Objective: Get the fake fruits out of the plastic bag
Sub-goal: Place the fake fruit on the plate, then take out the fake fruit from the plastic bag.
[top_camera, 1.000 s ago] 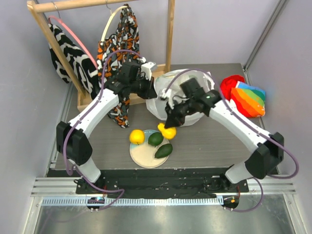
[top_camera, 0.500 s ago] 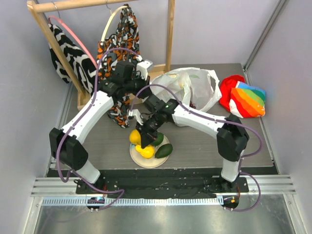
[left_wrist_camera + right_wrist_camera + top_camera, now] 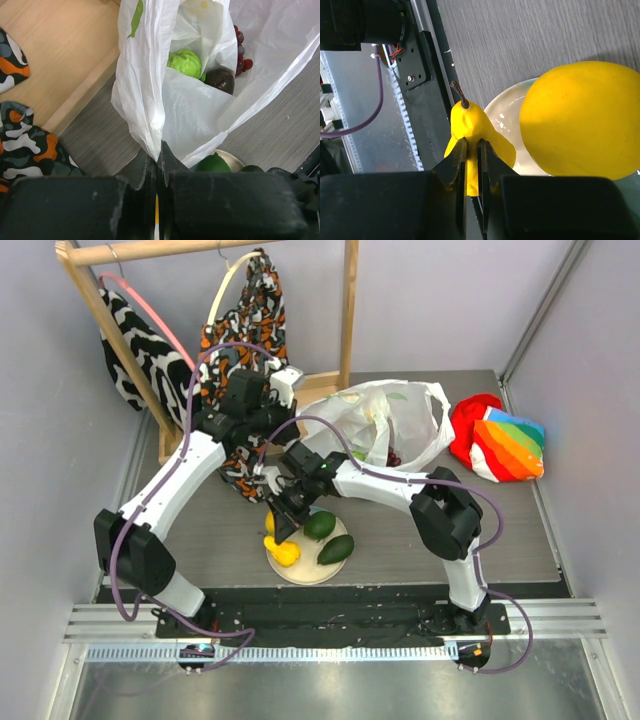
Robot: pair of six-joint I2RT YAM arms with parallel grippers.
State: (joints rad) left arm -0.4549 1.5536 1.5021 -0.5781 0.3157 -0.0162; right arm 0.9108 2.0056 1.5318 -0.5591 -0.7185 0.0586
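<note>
Yellow, smooth, pear-shaped fruit (image 3: 472, 120) sits pinched by the right gripper (image 3: 470, 147) at lower centre; the left gripper (image 3: 157, 152) nips the crinkly white bag (image 3: 140, 85).

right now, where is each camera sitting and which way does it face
Top external: above and behind the bases, looking down on the table; both arms show whole.
Left wrist: on the left gripper, facing into the plastic bag that its fingers pinch.
Right wrist: on the right gripper, facing down at the yellow fruit it holds at the plate's edge.
Shared: both wrist views catch the plate.
</note>
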